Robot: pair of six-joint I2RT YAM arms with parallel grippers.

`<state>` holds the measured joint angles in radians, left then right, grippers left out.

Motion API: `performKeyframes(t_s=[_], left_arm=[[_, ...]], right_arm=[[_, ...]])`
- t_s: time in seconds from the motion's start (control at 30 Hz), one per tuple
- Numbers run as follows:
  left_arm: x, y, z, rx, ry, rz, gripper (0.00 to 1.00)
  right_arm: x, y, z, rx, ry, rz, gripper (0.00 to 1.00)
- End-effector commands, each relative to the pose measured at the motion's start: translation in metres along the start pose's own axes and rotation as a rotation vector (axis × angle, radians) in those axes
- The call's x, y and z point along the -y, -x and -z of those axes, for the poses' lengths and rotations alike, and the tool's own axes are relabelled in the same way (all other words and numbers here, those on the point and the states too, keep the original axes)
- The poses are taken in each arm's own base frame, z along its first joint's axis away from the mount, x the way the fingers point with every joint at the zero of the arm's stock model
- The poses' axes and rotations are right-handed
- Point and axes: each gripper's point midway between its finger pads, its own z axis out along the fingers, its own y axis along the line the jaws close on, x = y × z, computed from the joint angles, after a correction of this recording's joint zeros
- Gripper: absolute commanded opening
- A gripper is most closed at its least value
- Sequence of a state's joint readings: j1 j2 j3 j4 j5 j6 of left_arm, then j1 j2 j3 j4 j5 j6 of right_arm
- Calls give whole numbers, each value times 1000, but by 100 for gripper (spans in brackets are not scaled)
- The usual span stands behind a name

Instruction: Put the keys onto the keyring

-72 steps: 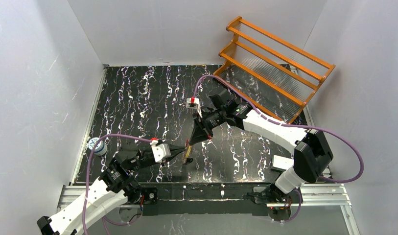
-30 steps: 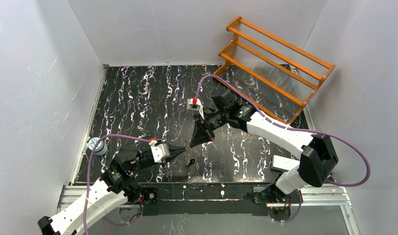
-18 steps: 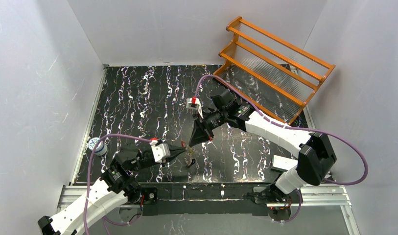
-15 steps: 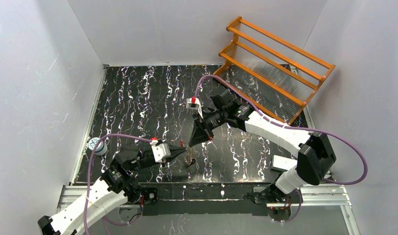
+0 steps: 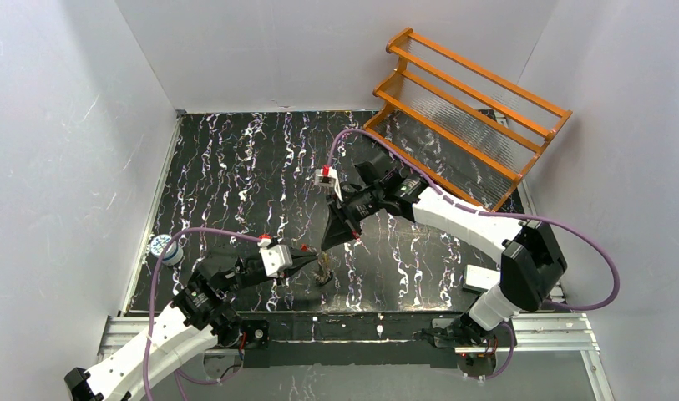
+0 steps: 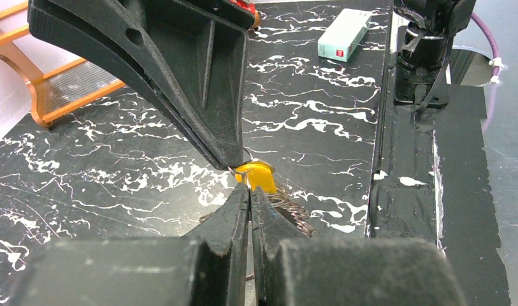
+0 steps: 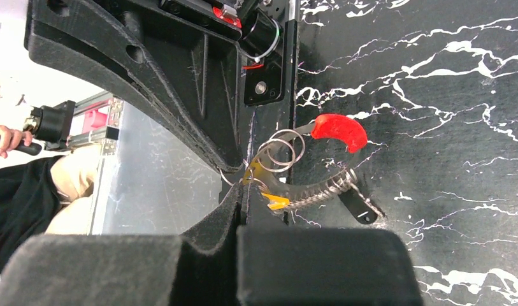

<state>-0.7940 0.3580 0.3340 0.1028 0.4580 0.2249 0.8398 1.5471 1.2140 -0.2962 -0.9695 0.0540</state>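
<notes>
Table (image 5: pixel 235 167): black marbled top with white veins, walled in white on three sides.
Rack (image 5: pixel 465 109): orange, two-tiered, at the far right corner, well apart from both grippers.
Right gripper (image 7: pixel 241 191): reaching in from the right and angled down toward the near middle of the table. Fingers pressed together with no gap, and a thin strand of wire appears nipped at the very tips.
Left gripper (image 6: pixel 248 191): well above the table, pointing right, fingers pressed together. Tips nearly touching those of the right gripper; anything pinched between them too small to tell.
Box (image 5: pixel 482 276): small and white, lying flat near the right arm's base.
Keyring (image 7: pixel 336 131): thin silvery wire rings with a short red curve and a spring-like coil — bunched above the near middle of the table, right where the two sets of tips meet.
Yellow-gold key (image 6: pixel 256 176): just beyond the left fingertips, against the coil. Second key not made out among the wire.
</notes>
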Motion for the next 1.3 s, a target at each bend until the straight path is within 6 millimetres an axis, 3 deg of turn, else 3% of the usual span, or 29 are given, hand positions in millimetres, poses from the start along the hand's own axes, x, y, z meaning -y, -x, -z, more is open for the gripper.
performKeyframes(t_s=[0.0,0.37,0.83,1.07,1.27], left_arm=[[1,18,-1,64,-18,-36,0],[0,22,-1,87,-8,-40,0],[-1,15,0,80,9,-19,0],[-8,-3,0,39,70,35,0],[-18,-34,-3,-29,167,169,0]], right_arm=[[8,6,-2,-2,-42,2,1],[16,-4,-5,-22,-61,-23,1],[12,-1,-2,0,-72,-16,1],[21,-8,3,3,-149,-21,1],[48,-21,16,38,-276,-89,1]])
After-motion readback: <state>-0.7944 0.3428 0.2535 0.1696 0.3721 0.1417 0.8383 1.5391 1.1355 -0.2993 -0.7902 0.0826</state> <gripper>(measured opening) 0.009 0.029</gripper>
